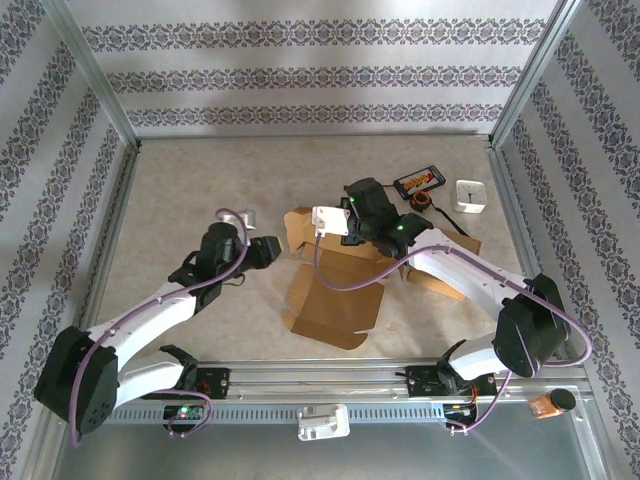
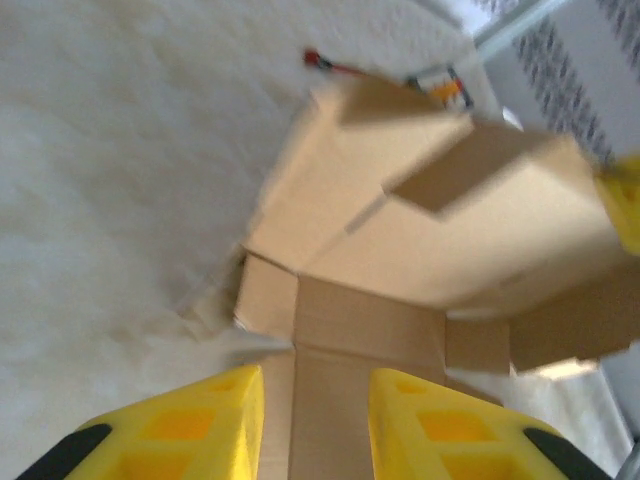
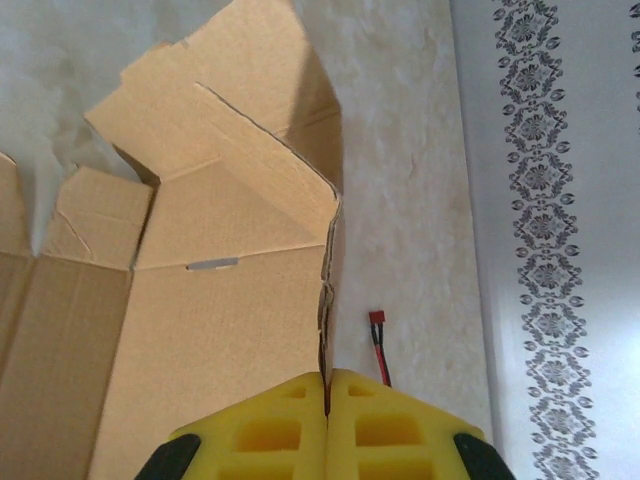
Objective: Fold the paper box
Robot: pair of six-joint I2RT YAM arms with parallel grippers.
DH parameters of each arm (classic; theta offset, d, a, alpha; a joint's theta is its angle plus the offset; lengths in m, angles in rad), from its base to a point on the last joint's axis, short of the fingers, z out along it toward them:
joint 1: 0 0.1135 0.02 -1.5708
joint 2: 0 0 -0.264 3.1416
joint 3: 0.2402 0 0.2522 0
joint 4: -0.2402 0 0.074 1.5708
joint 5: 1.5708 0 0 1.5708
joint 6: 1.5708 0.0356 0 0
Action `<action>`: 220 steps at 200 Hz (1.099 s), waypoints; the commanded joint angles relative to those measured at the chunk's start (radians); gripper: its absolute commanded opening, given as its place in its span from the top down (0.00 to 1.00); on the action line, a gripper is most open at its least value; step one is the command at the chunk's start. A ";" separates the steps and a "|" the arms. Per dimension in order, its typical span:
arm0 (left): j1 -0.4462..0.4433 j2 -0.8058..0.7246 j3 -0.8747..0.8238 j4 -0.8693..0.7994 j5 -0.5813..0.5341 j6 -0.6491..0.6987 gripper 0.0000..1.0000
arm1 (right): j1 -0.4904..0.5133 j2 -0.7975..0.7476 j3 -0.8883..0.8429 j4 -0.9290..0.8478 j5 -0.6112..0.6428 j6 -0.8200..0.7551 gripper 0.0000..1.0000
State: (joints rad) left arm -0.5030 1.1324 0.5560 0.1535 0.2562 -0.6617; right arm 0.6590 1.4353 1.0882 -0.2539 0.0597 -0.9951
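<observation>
Right wrist, R fingers (image 3: 265, 435) pinching box (image 3: 230, 300) wall

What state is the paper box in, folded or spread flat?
Partly folded. The paper box has its near panels flat on the table, while its far walls stand up, one pinched edge-on by the right tool.

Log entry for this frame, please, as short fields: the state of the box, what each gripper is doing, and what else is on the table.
box: cardboard box, partly folded; some walls raised, other flaps lying flat on the table
right arm: right gripper shut on the edge of a raised wall
left arm: left gripper with fingers apart, aimed at a flat flap; contact unclear
other items: white square object and black device at the table's far right
task status: folding not finished
</observation>
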 commanded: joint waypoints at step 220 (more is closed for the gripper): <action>-0.103 0.723 0.382 -0.074 -0.018 0.295 0.46 | -0.053 -0.006 -0.050 0.104 -0.040 0.066 1.00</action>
State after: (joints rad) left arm -0.6125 1.8069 0.9264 0.0521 0.1196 -0.3634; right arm 0.6102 1.4353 1.0382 -0.1627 0.0582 -0.9630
